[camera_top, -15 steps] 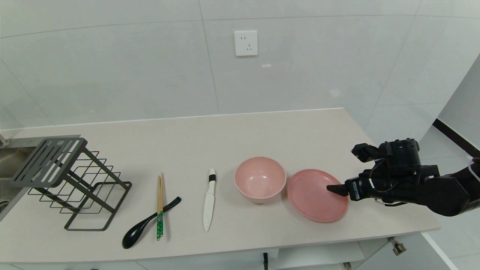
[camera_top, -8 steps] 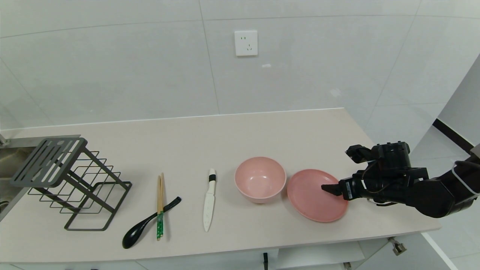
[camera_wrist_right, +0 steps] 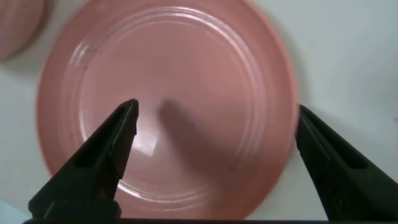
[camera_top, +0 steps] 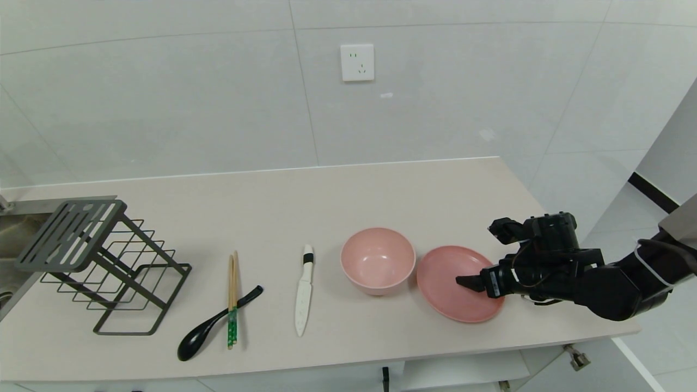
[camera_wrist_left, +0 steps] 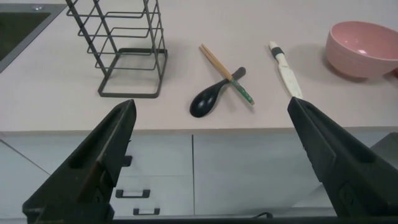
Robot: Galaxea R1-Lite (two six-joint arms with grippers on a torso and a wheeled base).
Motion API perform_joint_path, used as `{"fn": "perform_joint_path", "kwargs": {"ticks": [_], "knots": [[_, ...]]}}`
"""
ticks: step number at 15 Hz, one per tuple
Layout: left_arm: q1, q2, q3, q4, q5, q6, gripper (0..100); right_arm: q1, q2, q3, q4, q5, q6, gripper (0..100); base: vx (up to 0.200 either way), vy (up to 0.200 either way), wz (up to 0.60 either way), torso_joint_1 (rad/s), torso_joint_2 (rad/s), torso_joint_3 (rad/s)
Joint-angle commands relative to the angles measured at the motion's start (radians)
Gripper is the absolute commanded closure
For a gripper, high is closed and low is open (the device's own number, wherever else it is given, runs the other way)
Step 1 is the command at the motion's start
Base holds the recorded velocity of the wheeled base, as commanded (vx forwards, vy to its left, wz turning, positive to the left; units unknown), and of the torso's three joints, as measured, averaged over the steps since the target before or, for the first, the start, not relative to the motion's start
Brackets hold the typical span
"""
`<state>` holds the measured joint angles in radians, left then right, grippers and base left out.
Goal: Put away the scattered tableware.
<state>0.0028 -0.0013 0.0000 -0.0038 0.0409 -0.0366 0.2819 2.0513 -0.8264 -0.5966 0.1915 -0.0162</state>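
Note:
A pink plate [camera_top: 452, 288] lies at the counter's right, touching a pink bowl [camera_top: 377, 260] on its left. My right gripper [camera_top: 476, 253] is open over the plate's right half, one finger low above the plate's middle, the other low at its right rim. In the right wrist view the plate [camera_wrist_right: 186, 93] lies under the open right gripper [camera_wrist_right: 217, 109], with the bowl [camera_wrist_right: 15, 25] at the corner. A white knife [camera_top: 304, 291], wooden chopsticks [camera_top: 233, 296] and a black spoon [camera_top: 209, 326] lie further left. My left gripper [camera_wrist_left: 210, 106] stands open off the counter's front edge, holding nothing.
A dark wire dish rack [camera_top: 103, 261] stands at the counter's left end beside a sink [camera_top: 11, 239]. The counter's front edge runs close to the plate, its right edge just behind my right arm. Cabinet drawers [camera_wrist_left: 155, 174] sit below the counter.
My right gripper has moved left and slightly down, from the plate's right rim to over its middle. The tableware has not moved.

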Motion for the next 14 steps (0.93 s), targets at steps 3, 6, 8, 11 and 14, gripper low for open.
{"fn": "perform_joint_path", "kwargs": {"ticks": [3,6,8,11,14], "knots": [[0.000,0.001,0.000,-0.001,0.001,0.000,0,0.025,0.021,0.006,0.000,0.000,0.015,0,0.000,0.000,0.00,0.000,0.00,0.000],[0.000,0.001,0.000,-0.001,0.001,0.000,0,0.010,0.040,0.006,0.000,-0.044,0.030,100,0.000,0.000,0.00,0.000,0.00,0.000],[0.000,0.001,0.000,-0.001,0.001,0.000,0,0.005,0.049,0.006,0.000,-0.052,0.041,100,0.000,0.000,0.00,0.000,0.00,0.000],[0.000,0.001,0.000,-0.001,-0.001,-0.002,0,0.000,0.061,0.007,0.000,-0.078,0.048,100,0.000,0.000,0.00,0.000,0.00,0.000],[0.000,0.001,0.000,-0.001,-0.003,-0.003,0,0.000,-0.002,0.013,0.000,-0.084,0.048,100,0.000,0.000,0.00,0.000,0.00,0.000]]}}
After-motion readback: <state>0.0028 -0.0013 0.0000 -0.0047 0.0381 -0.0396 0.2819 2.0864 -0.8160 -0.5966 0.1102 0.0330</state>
